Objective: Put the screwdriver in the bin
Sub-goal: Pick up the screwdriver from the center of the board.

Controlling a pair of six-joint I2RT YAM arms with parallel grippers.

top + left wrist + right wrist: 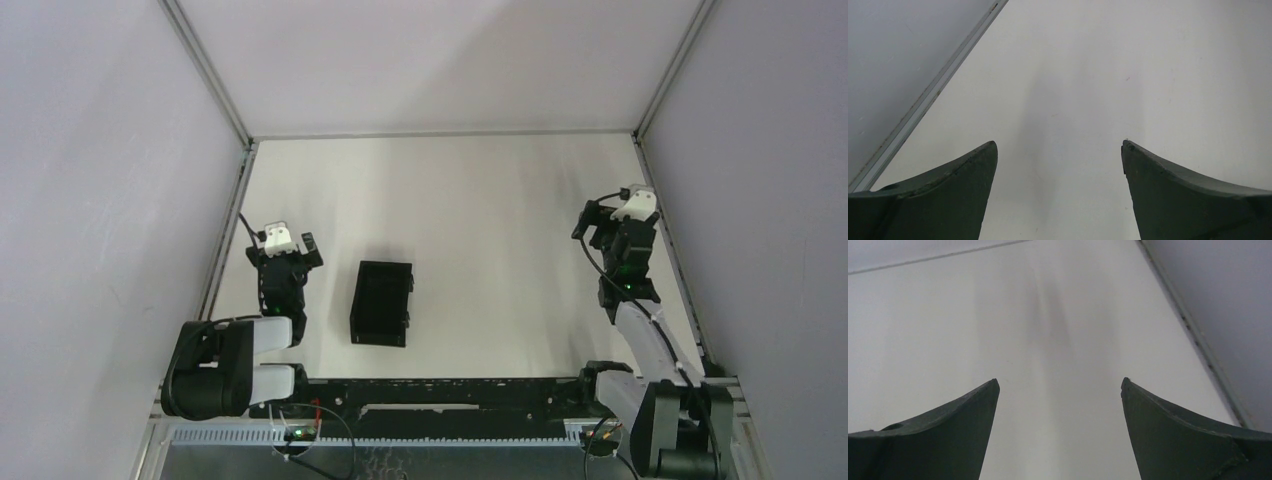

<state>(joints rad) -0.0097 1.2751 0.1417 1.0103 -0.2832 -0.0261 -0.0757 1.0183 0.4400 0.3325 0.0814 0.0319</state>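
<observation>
Starting at the left of the top view, the left gripper [1059, 147] hangs over the table [480, 220], its jaws wide apart and holding nothing. Just right of it, in the lower middle of the frame, stands the bin [356, 300], apart from both arms. At the right edge hangs the right gripper [1059, 387], its jaws spread wide too, and empty.

The screwdriver I cannot find in any view. The inside of the bin is black and dark, so it may lie there, but I cannot tell.

The risk, as I judge it: the bin looks light and the left gripper is near it, so a sideways sweep could push or tip it. A look into the dark bin could also miss so slim a tool.

Count: two arms, two grippers, one bin, no screwdriver in sight.
</observation>
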